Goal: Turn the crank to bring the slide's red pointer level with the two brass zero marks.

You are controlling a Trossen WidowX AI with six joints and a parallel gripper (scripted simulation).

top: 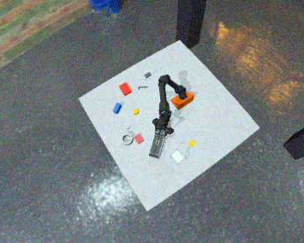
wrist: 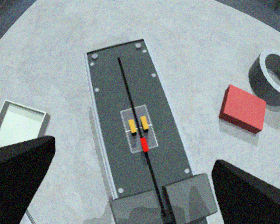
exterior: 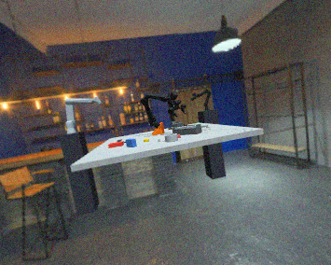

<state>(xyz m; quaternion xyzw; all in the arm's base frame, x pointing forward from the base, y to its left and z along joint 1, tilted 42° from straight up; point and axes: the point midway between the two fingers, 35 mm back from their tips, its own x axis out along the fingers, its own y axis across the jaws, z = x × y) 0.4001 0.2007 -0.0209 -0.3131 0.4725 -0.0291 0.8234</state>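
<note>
Gripper (top: 163, 127) (exterior: 177, 106) (wrist: 136, 159) wide and empty above the dark machine (top: 157, 146) (exterior: 188, 129) (wrist: 122, 82) on the white table (top: 105, 100) (exterior: 129, 158) (wrist: 56, 55), red pointer (wrist: 144, 145) in the slot just off the two brass zero marks (wrist: 133, 126), nearer the gray block (wrist: 191, 197), red block (wrist: 242, 109) and gray ring (wrist: 256, 75) beside the machine, crank handle not visible in wrist view.
</note>
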